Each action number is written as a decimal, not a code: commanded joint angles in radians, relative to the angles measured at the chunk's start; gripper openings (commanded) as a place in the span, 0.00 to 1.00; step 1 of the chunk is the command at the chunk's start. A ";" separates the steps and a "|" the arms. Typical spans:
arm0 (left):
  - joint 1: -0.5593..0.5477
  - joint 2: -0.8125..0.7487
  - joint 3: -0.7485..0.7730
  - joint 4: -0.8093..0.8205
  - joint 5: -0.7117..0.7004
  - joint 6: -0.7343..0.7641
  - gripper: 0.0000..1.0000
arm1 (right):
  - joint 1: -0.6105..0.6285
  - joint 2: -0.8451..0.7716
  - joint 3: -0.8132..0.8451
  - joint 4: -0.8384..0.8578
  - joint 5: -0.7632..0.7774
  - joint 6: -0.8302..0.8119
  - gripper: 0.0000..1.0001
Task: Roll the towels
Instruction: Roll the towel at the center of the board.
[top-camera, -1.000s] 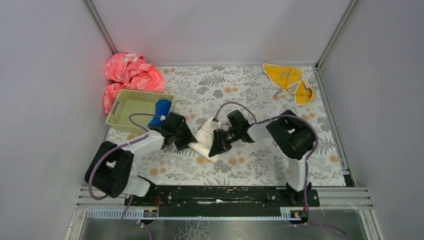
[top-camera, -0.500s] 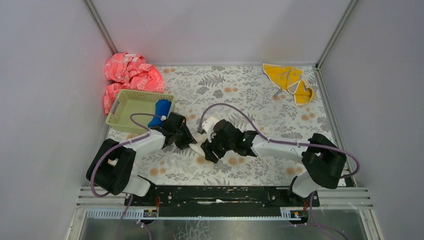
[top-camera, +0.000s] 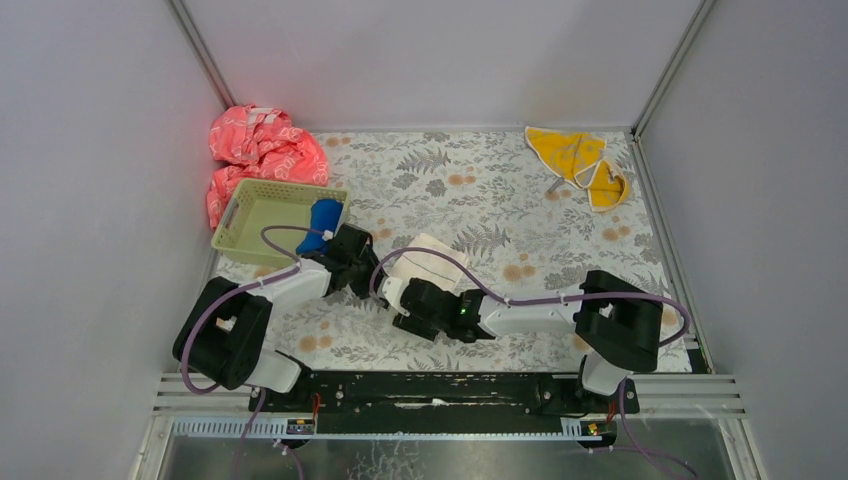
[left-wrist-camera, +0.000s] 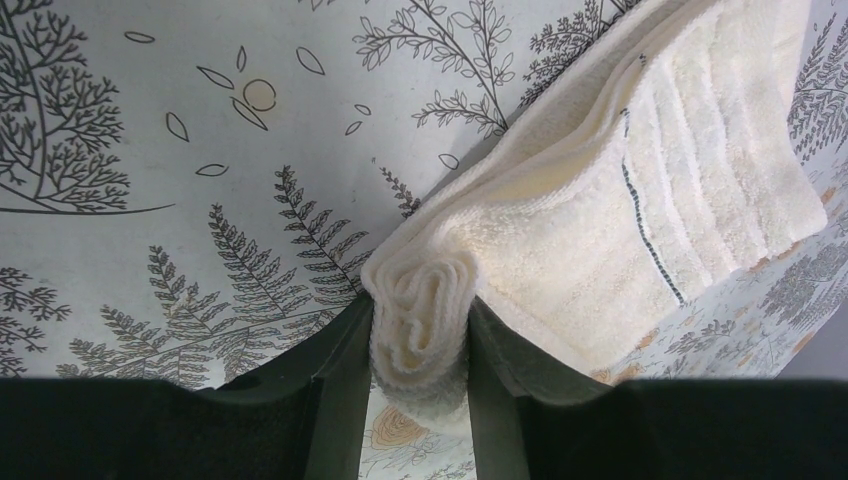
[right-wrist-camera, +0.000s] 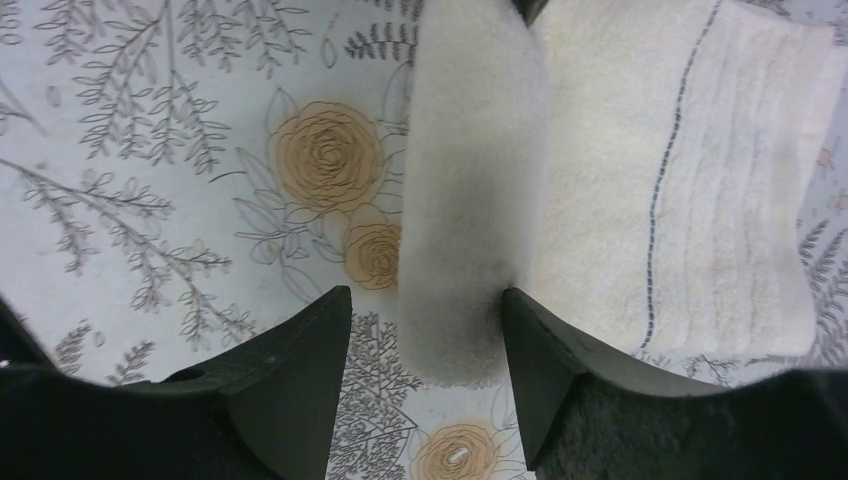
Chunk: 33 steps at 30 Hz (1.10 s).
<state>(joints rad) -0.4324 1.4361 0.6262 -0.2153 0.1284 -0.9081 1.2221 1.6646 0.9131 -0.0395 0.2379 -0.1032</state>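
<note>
The cream-white towel (top-camera: 428, 262) lies mid-table, its near-left edge rolled up and the rest flat. In the left wrist view my left gripper (left-wrist-camera: 420, 345) is shut on the end of that roll (left-wrist-camera: 420, 300). My right gripper (right-wrist-camera: 425, 300) is open around the roll's other end (right-wrist-camera: 470, 200): the right finger touches it, the left finger stands apart. From above, the left gripper (top-camera: 372, 282) and right gripper (top-camera: 402, 298) sit close together at the towel's near-left corner. The blue towel (top-camera: 323, 220) rests at the basket's right end. The yellow-orange towel (top-camera: 578, 158) lies crumpled at the far right.
A pale green basket (top-camera: 268, 212) stands at the left, with a pink-red patterned cloth (top-camera: 262, 150) heaped behind it. Grey walls enclose the floral table mat (top-camera: 520, 210) on three sides. Purple cables loop over both arms.
The right arm turned its gripper almost in place, and its gripper opened. The left gripper tightened on the roll's end and stayed in place.
</note>
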 joint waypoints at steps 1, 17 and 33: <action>-0.006 0.016 0.001 -0.022 -0.040 0.028 0.35 | 0.002 0.025 0.003 0.039 0.127 -0.045 0.64; -0.006 -0.088 0.049 -0.097 -0.112 0.043 0.46 | -0.103 0.094 0.032 -0.032 -0.340 0.083 0.20; -0.006 -0.254 0.003 -0.146 -0.094 -0.001 0.77 | -0.465 0.265 -0.030 0.403 -1.217 0.653 0.08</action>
<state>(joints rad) -0.4324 1.1702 0.6491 -0.3645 0.0074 -0.8898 0.8066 1.8671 0.9237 0.2070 -0.7597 0.3294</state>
